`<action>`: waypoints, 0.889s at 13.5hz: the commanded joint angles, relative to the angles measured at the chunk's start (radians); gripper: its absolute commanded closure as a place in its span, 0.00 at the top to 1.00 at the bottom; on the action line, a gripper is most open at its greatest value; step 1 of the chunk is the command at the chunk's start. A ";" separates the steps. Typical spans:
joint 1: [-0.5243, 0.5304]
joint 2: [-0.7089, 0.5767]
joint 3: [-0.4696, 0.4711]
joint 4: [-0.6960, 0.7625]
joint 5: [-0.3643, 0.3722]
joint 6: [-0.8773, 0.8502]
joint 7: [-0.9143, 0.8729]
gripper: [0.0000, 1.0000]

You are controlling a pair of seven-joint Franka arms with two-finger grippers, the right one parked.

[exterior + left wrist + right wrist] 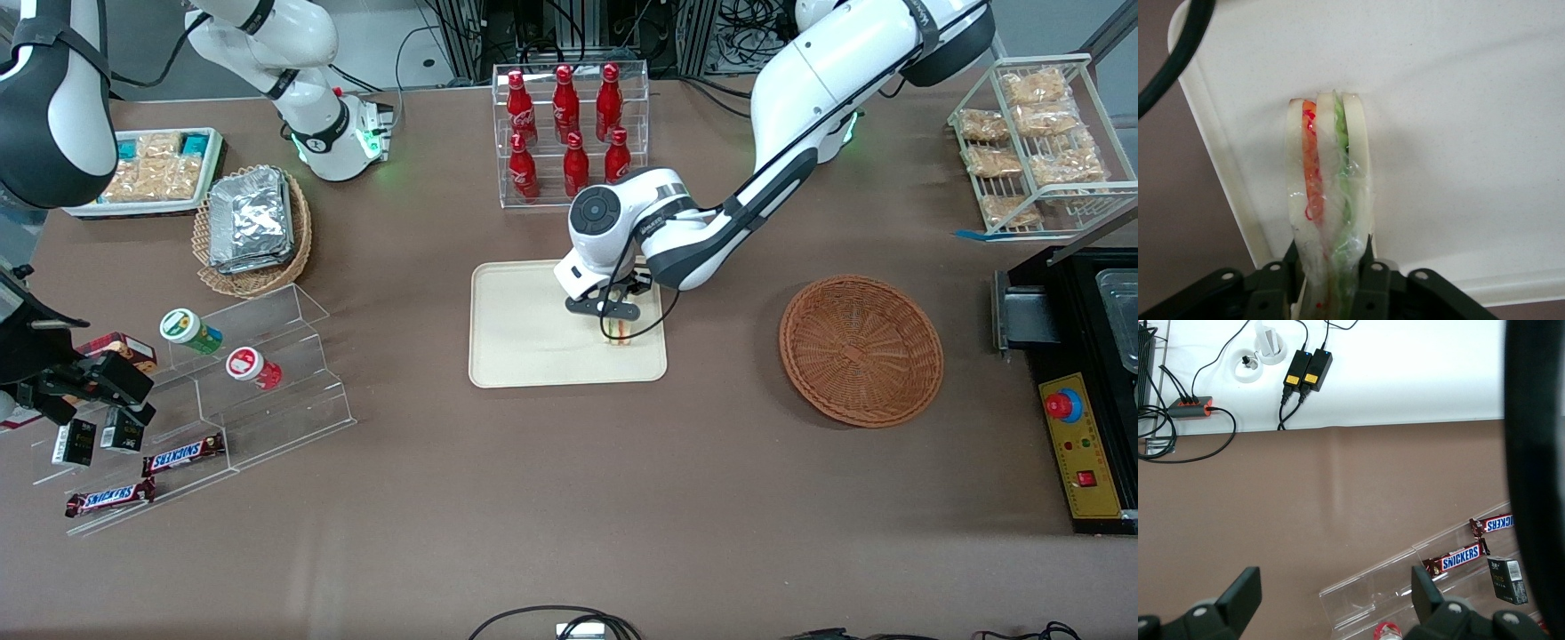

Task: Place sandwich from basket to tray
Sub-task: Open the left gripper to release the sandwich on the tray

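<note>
The sandwich (1330, 193), a wrapped wedge of pale bread with orange and green filling, stands on edge on the cream tray (1458, 133). My gripper (1331, 270) is shut on the sandwich, one black finger on each flat side. From the front, the gripper (620, 322) sits low over the tray (524, 329), near the tray's edge toward the working arm's end, and only a sliver of the sandwich (620, 334) shows under it. The round brown wicker basket (861, 348) lies beside the tray toward the working arm's end, with nothing in it.
A clear rack of red bottles (569, 124) stands farther from the front camera than the tray. An oval basket of foil packs (253, 229) and a clear stepped stand with snacks (204, 391) lie toward the parked arm's end. A wire rack (1036, 142) and black control box (1080, 391) flank the basket.
</note>
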 commanded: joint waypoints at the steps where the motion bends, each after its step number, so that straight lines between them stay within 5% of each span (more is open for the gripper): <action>1: -0.018 0.012 0.006 0.023 0.019 -0.006 -0.027 0.66; 5: -0.007 0.001 0.006 0.049 0.007 -0.015 -0.043 0.92; 12: 0.054 -0.016 0.005 0.215 -0.044 -0.144 -0.089 0.99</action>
